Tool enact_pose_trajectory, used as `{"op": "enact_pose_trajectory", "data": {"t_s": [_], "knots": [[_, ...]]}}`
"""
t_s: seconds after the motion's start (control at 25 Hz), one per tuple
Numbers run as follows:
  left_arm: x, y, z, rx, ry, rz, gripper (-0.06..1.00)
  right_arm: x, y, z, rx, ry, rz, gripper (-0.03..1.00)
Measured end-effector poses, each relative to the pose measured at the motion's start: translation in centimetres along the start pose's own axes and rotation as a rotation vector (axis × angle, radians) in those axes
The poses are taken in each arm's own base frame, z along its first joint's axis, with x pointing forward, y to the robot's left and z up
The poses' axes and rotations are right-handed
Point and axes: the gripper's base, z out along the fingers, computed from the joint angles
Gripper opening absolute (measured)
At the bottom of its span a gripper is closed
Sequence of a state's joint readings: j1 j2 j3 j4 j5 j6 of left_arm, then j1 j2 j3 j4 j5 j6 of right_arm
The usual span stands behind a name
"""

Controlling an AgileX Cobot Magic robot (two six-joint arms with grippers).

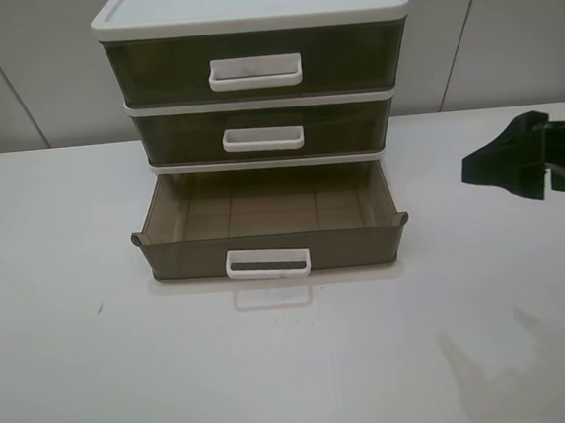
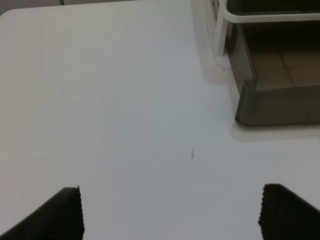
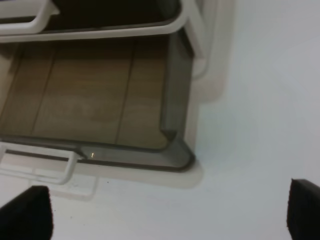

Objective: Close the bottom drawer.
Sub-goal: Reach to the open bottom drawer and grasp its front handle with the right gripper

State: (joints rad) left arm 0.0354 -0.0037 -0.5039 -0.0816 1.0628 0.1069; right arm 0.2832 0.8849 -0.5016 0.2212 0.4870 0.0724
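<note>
While bottom drawer sits pulled out from lowest tier of three-drawer cabinet, step is approach; right gripper near cabinet's right front, fingers spread, holding nothing; left gripper off cabinet's left, fingers apart too; next: meet white handle, push straight toward cabinet

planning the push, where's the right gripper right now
In the exterior high view the right gripper is at the right edge, over the white table, well apart from the open bottom drawer and to the right of it.
</note>
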Motion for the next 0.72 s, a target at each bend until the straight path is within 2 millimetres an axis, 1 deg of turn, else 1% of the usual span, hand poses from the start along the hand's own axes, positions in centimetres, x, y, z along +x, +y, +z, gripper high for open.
{"op": "enact_pose_trajectory", "data": {"t_s": [0.08,0.2,0.28,0.36,0.4,0.44,0.48,0.52,0.56,0.6,0.72], "knots": [[0.0,0.0,0.0,0.0,0.0,0.0,0.72,0.0,1.5,1.0,-0.052,-0.004,-0.09,0.82],[0.0,0.0,0.0,0.0,0.0,0.0,0.72,0.4,3.6,2.7,-0.124,0.007,-0.178,0.82],[0.0,0.0,0.0,0.0,0.0,0.0,0.72,0.9,5.0,4.0,-0.162,0.022,-0.223,0.8],[0.0,0.0,0.0,0.0,0.0,0.0,0.72,1.7,6.3,5.4,-0.193,0.05,-0.266,0.69],[0.0,0.0,0.0,0.0,0.0,0.0,0.72,2.2,6.8,6.0,-0.205,0.07,-0.284,0.58],[0.0,0.0,0.0,0.0,0.0,0.0,0.72,2.6,7.3,6.5,-0.217,0.083,-0.3,0.41],[0.0,0.0,0.0,0.0,0.0,0.0,0.72,2.9,7.7,6.9,-0.225,0.093,-0.31,0.28],[0.0,0.0,0.0,0.0,0.0,0.0,0.72,3.1,8.1,7.2,-0.235,0.088,-0.319,0.19],[0.0,0.0,0.0,0.0,0.0,0.0,0.72,3.3,8.5,7.5,-0.246,0.082,-0.33,0.12],[0.0,0.0,0.0,0.0,0.0,0.0,0.72,3.5,8.8,7.8,-0.256,0.064,-0.335,0.08],[0.0,0.0,0.0,0.0,0.0,0.0,0.72,3.3,9.5,9.0,-0.273,-0.011,-0.35,0.03]]}}
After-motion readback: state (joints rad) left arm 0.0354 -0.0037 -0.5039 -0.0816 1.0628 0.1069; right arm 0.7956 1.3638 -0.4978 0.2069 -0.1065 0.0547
